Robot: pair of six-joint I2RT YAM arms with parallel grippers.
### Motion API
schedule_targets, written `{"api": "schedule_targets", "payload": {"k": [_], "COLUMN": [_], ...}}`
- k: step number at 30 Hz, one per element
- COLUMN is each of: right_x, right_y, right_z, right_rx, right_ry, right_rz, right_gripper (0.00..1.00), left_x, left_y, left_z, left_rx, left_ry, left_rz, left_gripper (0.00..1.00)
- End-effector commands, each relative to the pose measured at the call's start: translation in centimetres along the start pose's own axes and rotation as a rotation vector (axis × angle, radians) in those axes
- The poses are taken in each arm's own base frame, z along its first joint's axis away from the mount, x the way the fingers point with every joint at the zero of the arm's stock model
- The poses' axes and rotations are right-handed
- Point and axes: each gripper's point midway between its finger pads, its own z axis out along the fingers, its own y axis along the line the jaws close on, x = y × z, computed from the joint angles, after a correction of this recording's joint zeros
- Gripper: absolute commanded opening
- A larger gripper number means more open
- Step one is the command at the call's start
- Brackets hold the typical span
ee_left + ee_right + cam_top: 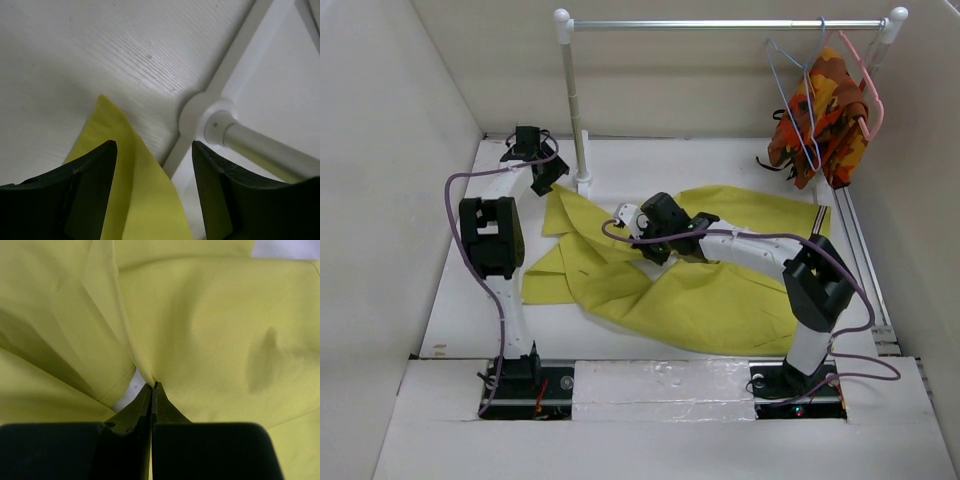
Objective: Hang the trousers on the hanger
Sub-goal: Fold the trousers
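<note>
1. Your right gripper (152, 390) has its two dark, tapered fingers pressed fully together. A thin ridge of the trousers (215, 325) is pinched at their tips, and soft creases fan out from the pinch.
2. In the overhead view the trousers (705, 295) lie rumpled on the white table (460, 300) between your two arms. They are a smooth, matte sheet of mustard yellow-green cloth with broad flat folds. The right gripper (650, 245) sits over the middle of it.
3. Your left gripper (155, 150) stands wide open and holds nothing. Its broad black fingers (90, 185) frame a pointed corner of the yellow cloth. You cannot tell whether they touch it.
4. The hanger (809, 120) is thin pale-blue wire bent into a triangle. It hangs by its hook from the silver rail (720, 24) at the far right, well apart from the trousers.
5. Just beside it, a thicker pink hanger (873, 95) carries an orange, red and brown patterned garment (825, 110).
6. The rail's upright is a smooth metal tube (265, 150) set in a round white foot (200, 112) on the faintly grained tabletop.
</note>
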Motion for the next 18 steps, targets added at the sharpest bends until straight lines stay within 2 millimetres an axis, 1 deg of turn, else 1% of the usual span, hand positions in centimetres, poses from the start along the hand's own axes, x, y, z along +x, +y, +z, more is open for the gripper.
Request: {"api": "schedule_targets", "payload": {"k": [1, 2, 3, 4, 5, 6, 7, 8, 9, 10, 11, 12, 14, 15, 16, 17, 18], "right_x": [-2.1, -2.2, -2.4, -2.6, -2.8, -3.2, -3.7, -4.1, -4.6, -5.2, -5.8, -7.3, -8.8, -10.0, -10.5, -11.3, -11.6], "right_y": [-0.3, -0.3, -0.3, -0.3, -0.4, -0.5, -1.2, -1.4, -2.0, -2.6, -3.0, -4.0, -4.9, -5.2, -5.3, -5.2, -5.1], "right_z": [-0.6, -0.7, -0.8, -0.9, -1.0, -1.1, -1.4, -1.5, -1.7, -2.1, -2.3, -3.2, -4.2, -5.0, -5.3, -5.6, -5.8], "right_rx": [0.02, 0.021, 0.022, 0.021, 0.025, 0.03, 0.045, 0.051, 0.062, 0.073, 0.086, 0.109, 0.133, 0.141, 0.141, 0.137, 0.132], "right_ry": [-0.071, -0.074, -0.08, -0.087, -0.09, -0.1, -0.111, -0.12, -0.129, -0.141, -0.149, -0.179, -0.213, -0.244, -0.256, -0.284, -0.302], "right_rz": [0.014, 0.021, 0.023, 0.025, 0.028, 0.03, 0.039, 0.039, 0.046, 0.051, 0.046, 0.047, 0.041, 0.037, 0.033, 0.028, 0.03], "right_gripper": [0.0, 0.0, 0.0, 0.0, 0.0, 0.0, 0.0, 0.0, 0.0, 0.0, 0.0, 0.0, 0.0, 0.0, 0.0, 0.0, 0.0], "left_x": [-0.8, -0.8, -1.0, -0.9, -1.2, -1.1, -1.7, -2.4, -3.5, -5.2, -6.1, -8.4, -11.1, -12.5, -13.7, -14.7, -16.1], "left_y": [0.1, 0.2, 0.2, 0.6, 1.1, 0.9, 0.6, 0.4, -0.8, -2.4, -3.6, -5.6, -7.8, -9.1, -10.2, -10.4, -10.0], "left_z": [0.9, 1.3, 2.0, 2.1, 2.3, 2.3, 2.2, 1.7, 0.5, -0.8, -2.1, -5.3, -9.3, -12.9, -15.3, -17.0, -19.7], "left_rx": [-0.006, -0.014, -0.026, -0.049, -0.063, -0.052, -0.026, -0.012, 0.026, 0.084, 0.123, 0.182, 0.251, 0.308, 0.355, 0.362, 0.38], "left_ry": [0.045, 0.049, 0.046, 0.054, 0.047, 0.051, 0.043, 0.033, 0.004, -0.046, -0.07, -0.136, -0.229, -0.292, -0.348, -0.401, -0.463], "left_rz": [-0.04, -0.045, -0.051, -0.068, -0.083, -0.091, -0.116, -0.139, -0.143, -0.139, -0.146, -0.147, -0.151, -0.147, -0.143, -0.149, -0.159], "left_gripper": [0.57, 0.55, 0.5, 0.34, 0.25, 0.15, 0.0, 0.0, 0.0, 0.0, 0.0, 0.0, 0.0, 0.0, 0.0, 0.0, 0.0]}}
